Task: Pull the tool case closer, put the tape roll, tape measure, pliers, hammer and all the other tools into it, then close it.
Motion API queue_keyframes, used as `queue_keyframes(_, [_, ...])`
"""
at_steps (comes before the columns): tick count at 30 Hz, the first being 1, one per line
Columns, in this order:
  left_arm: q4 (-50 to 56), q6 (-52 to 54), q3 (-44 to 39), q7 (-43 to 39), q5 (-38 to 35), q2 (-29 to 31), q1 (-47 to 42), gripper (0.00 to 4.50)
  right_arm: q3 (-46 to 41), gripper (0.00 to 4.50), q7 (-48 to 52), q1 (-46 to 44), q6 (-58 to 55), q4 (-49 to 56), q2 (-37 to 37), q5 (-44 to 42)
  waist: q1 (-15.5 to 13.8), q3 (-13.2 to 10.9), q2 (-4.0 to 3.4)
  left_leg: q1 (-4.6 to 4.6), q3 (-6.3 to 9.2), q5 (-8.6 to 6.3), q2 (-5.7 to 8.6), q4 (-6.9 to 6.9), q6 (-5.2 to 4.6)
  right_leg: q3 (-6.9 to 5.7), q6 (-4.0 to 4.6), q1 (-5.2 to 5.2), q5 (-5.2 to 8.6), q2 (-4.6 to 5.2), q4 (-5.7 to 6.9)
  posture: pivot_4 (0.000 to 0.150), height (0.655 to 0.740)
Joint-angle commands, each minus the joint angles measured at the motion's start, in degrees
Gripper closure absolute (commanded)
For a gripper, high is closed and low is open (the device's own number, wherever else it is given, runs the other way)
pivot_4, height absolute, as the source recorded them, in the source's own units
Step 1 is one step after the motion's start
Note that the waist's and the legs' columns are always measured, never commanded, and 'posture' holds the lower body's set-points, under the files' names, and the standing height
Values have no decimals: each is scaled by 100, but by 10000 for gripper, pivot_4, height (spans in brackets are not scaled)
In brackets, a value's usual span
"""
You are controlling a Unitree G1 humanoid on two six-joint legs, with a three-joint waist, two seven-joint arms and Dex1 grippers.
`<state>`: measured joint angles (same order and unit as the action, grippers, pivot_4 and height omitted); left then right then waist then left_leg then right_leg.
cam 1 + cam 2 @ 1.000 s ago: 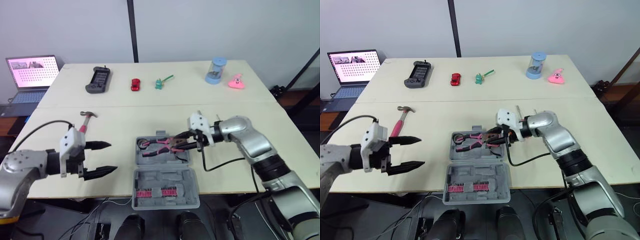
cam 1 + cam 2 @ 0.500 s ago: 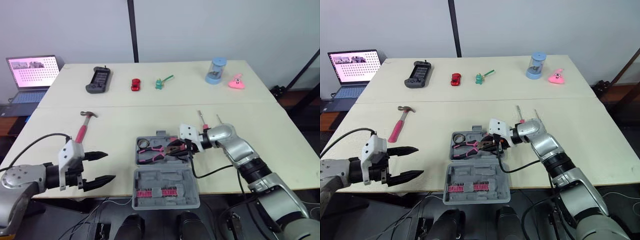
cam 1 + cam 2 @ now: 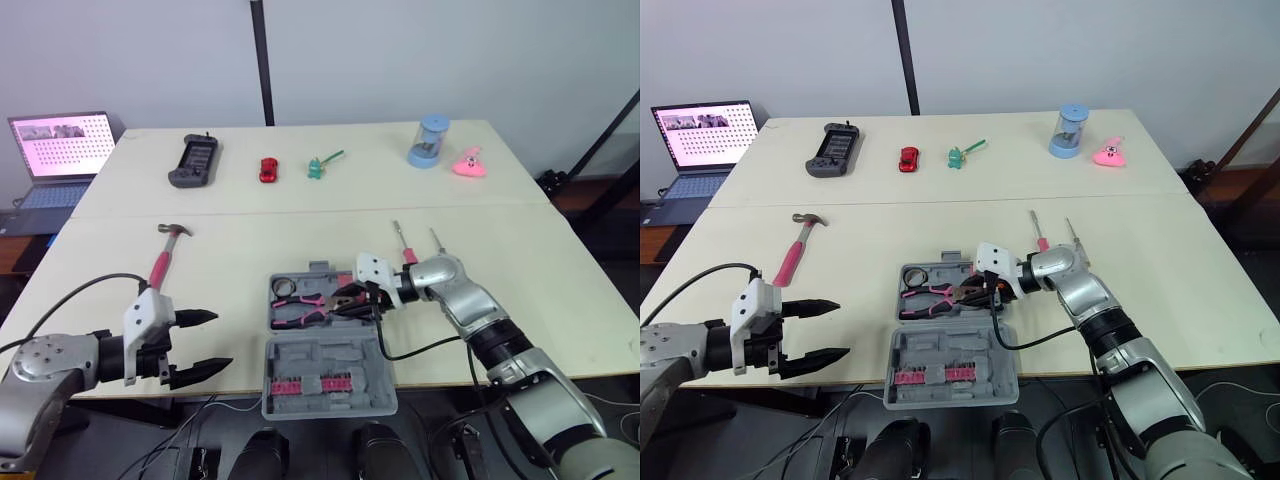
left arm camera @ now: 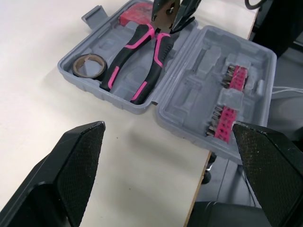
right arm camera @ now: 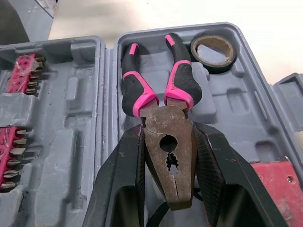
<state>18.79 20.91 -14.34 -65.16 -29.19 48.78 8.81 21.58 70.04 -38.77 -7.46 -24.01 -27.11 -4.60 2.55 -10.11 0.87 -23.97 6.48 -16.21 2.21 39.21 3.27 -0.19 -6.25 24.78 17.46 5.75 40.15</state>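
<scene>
Grey plastic tool case (image 3: 330,352) lies open at the front edge of the light beige table (image 3: 250,240), both halves flat, the nearer half w/ rows of pink bits. In the farther half lie the pliers (image 5: 168,130) w/ pink-and-black handles, their metal head toward the robot's right. The right gripper (image 3: 345,301) is closed on this head, one black finger on each side, low over the case. The brown tape roll (image 5: 213,65) sits in the far-left corner of the same half, just beside the handle ends but apart from them. A red flat item (image 5: 274,182), prob. the tape measure, is in the corner next to the gripper. The hammer (image 3: 163,262) w/ pink handle and steel head lies on the table, left of the case and well apart from it. Two thin screwdrivers (image 3: 401,238) lie on the table behind the right gripper. The left gripper (image 3: 222,340) hangs at the front-left table edge, fingers spread wide, holding nothing.
</scene>
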Motion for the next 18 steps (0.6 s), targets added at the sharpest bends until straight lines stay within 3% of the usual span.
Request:
queue_keyframes(1, [6,-10,-109,11,-199,-79,-91,0,-191,21876,-41,-4,-103,76,98,-88,-7,0,-1,0,0,0,0,0,0,0,0,0,0,0,0,1500,6741])
queue_keyframes(5, [9,-51,-56,-17,-111,-19,-124,0,-273,1297,14,1,-157,239,67,-167,-12,0,0,0,0,0,0,0,0,0,0,0,0,4,1,1500,6741])
queue_keyframes(6, [29,-17,-41,-2,-128,-14,-161,0,-308,562,74,9,-208,339,38,-222,-16,0,0,0,0,0,0,0,0,0,0,0,0,4,1,1500,6741])
queue_keyframes(14, [85,57,143,101,-99,-70,-383,0,-634,562,-96,93,-913,1014,258,-656,-9,0,0,0,2,0,0,0,0,0,0,-2,0,5,1,1500,6741])
queue_keyframes(17, [153,53,271,240,-66,-132,-471,0,-579,8338,-412,122,-821,926,444,-494,-10,0,0,1,2,0,0,0,0,0,0,-1,0,3,2,1500,6741])
queue_keyframes(18, [178,80,294,281,-81,-151,-493,0,-541,13063,-489,133,-794,912,482,-424,-12,0,0,0,2,0,0,0,0,0,0,-1,0,3,2,1500,6741])
